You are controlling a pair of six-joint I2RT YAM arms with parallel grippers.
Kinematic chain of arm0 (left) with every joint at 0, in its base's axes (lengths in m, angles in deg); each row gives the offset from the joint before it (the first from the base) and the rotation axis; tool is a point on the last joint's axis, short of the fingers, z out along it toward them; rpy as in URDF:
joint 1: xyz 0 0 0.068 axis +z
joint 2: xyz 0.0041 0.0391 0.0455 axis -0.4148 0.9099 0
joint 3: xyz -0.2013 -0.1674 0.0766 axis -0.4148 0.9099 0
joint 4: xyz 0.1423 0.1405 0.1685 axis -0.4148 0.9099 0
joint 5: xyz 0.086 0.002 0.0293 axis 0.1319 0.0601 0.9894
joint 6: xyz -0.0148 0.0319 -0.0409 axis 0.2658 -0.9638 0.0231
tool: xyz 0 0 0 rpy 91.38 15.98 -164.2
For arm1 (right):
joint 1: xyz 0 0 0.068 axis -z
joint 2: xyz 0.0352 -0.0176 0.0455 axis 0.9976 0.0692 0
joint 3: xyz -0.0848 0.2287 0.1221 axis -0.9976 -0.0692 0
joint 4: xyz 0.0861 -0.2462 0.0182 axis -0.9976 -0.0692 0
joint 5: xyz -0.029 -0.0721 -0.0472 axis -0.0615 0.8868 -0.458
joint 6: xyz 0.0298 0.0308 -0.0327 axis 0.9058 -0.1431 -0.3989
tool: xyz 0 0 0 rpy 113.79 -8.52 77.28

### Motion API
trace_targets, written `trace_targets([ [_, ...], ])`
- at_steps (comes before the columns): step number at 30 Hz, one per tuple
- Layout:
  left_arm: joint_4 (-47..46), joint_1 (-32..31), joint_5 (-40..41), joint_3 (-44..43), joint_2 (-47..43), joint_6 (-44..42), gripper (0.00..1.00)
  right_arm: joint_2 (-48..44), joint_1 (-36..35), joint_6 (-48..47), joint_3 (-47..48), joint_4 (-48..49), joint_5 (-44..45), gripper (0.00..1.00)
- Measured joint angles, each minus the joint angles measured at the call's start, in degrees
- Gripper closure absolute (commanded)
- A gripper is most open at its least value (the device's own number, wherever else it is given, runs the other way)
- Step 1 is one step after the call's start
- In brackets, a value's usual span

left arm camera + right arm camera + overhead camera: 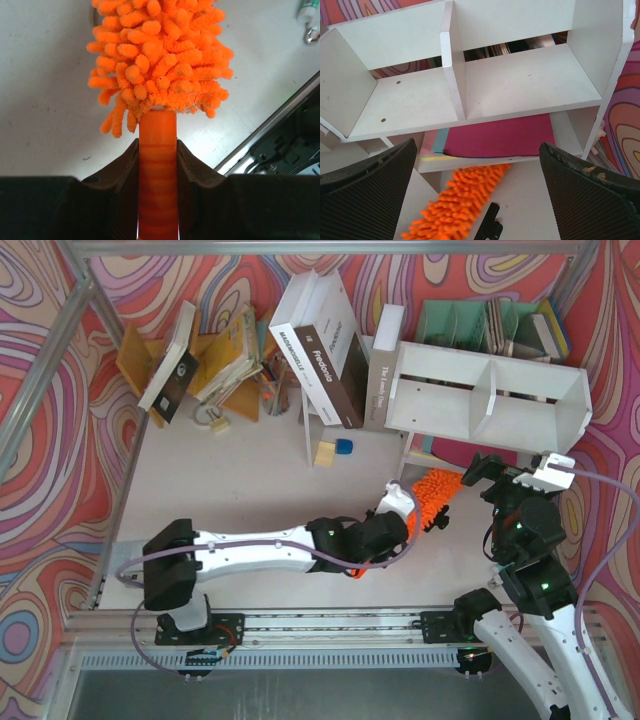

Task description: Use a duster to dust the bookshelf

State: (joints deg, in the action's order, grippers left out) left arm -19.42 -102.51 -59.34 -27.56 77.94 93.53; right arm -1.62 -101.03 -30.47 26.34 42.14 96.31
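Left tool [157, 150] clamps duster [160, 60]; right tool [477, 145] gapes.

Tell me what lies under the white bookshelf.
A flat magenta cover tops a stack with pale blue and yellow edges, beneath the bookshelf. The shelf's floor hides how far back the stack runs and anything behind it.

A: What sits at the back of the white table [250, 490]?
B: Large books lean together, a white book [315, 305] over a dark brown book [335, 365]. A mint-green organizer [450, 325] stands far right.
A: And nearer?
B: A small blue block [344, 447] lies just beside a cream block [324, 453].
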Motion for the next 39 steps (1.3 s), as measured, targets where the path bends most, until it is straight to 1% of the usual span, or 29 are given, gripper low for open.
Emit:
trace_targets([
  [3,0.0,-0.1,-0.7,-4.3,3.6,-1.0,1.0,0.0,0.0,0.0,0.0,0.0,0.0,0.01],
  [7,0.3,-0.4,0.2,-3.4,2.8,-1.0,1.0,-0.2,0.0,0.0,0.0,0.0,0.0,0.01],
  [10,1.5,-0.5,2.9,0.9,-1.0,0.2,1.0,-0.3,0.0,0.0,0.0,0.0,0.0,0.01],
  [13,3.2,-0.5,4.7,6.3,-7.1,1.7,1.0,-0.4,0.0,0.0,0.0,0.0,0.0,0.01],
  [16,6.0,-1.0,6.2,9.7,-12.9,3.4,1.0,-0.4,0.0,0.0,0.0,0.0,0.0,0.01],
  [18,7.4,-1.0,6.4,10.7,-14.7,4.3,1.0,-0.4,0.0,0.0,0.0,0.0,0.0,0.01],
  [22,7.7,-1.1,5.7,10.8,-13.5,5.7,1.0,-0.5,0.0,0.0,0.0,0.0,0.0,0.01],
  [28,9.4,-1.2,4.1,10.1,-6.7,7.2,1.0,-0.6,0.0,0.0,0.0,0.0,0.0,0.01],
  [34,9.6,-1.2,3.6,11.1,-8.2,8.1,1.0,-0.6,0.0,0.0,0.0,0.0,0.0,0.01],
  [39,11.1,-1.2,4.0,10.4,-12.0,7.7,1.0,-0.6,0.0,0.0,0.0,0.0,0.0,0.01],
])
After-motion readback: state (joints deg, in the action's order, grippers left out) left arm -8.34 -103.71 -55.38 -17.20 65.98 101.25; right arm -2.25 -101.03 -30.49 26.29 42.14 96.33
